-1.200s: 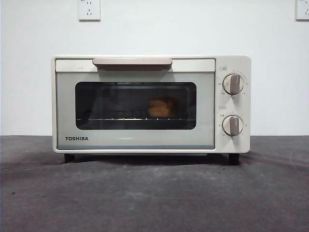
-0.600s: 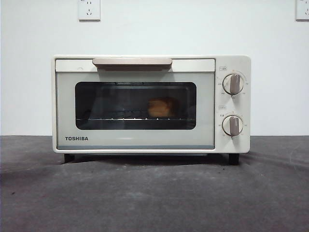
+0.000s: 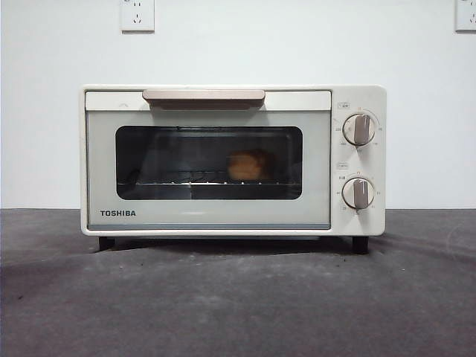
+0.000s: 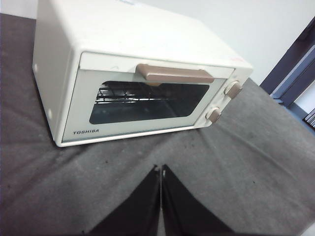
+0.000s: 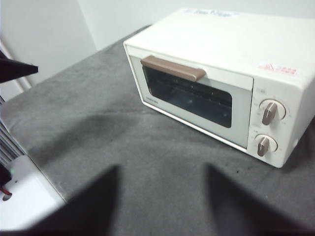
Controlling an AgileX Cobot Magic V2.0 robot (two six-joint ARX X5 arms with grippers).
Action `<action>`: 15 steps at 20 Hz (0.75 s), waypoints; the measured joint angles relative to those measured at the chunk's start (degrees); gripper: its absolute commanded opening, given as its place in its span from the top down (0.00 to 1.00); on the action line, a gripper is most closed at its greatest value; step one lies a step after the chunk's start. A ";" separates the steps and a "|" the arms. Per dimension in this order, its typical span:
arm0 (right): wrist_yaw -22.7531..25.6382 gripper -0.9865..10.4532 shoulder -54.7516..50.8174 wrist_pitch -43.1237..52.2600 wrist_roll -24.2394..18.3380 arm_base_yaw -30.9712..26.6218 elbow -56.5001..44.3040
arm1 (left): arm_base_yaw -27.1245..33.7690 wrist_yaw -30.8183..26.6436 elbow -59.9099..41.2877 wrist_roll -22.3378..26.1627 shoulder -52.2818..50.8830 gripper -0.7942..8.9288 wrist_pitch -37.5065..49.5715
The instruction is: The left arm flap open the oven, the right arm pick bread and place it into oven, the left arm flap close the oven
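- The oven (image 3: 232,160) door is shut; the bread (image 3: 248,165) sits inside on the rack, a little right of the middle of the window
- The left gripper (image 4: 161,169) is pressed closed and holds nothing; it waits well back from the oven
- The right gripper (image 5: 162,172) is spread wide with nothing in it; it waits far back too
- All three steps look done; nothing seems left

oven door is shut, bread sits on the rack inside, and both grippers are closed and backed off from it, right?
Not quite: the right gripper is open, as the right wrist view shows. The left gripper is shut, the oven door is closed, and the bread sits inside.
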 measured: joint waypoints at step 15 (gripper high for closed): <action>1.14 0.90 0.07 1.53 -0.13 0.00 0.00 | 0.00 0.00 0.00 0.15 0.00 0.91 -0.17</action>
